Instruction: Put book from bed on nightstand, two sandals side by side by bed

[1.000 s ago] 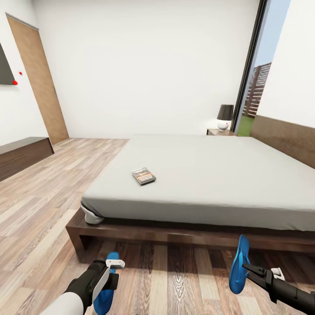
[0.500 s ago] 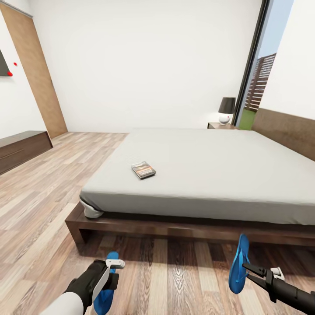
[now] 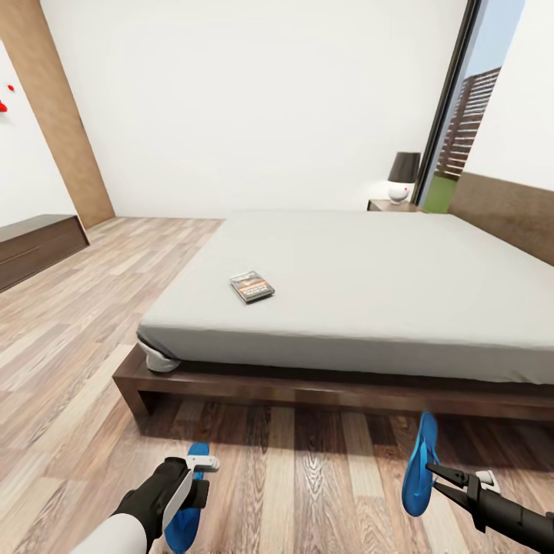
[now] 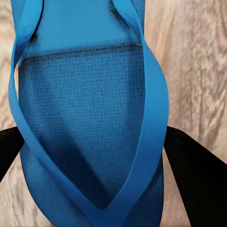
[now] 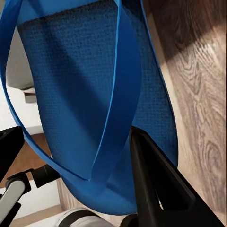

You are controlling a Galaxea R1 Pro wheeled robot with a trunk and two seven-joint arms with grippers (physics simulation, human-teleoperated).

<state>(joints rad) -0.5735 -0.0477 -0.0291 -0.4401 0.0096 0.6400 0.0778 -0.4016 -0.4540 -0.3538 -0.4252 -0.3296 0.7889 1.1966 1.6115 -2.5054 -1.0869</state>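
The book lies flat on the pale grey mattress of the bed, near its front left corner. A nightstand stands at the bed's far side beside the headboard. My left gripper is shut on one blue sandal, held low over the floor in front of the bed. In the left wrist view that sandal sits between black fingers. My right gripper is shut on the other sandal, which hangs on edge. The right wrist view shows its strap against a finger.
A lamp with a dark shade stands on the nightstand. A long low dark cabinet runs along the left wall by a wooden door. The tall glass door is at the far right. Wood-plank floor spreads before the bed frame.
The whole view has shifted, so the camera moved: the bed and book sit slightly higher and the left wall has slid out. Both grippers still hold their sandals as before.
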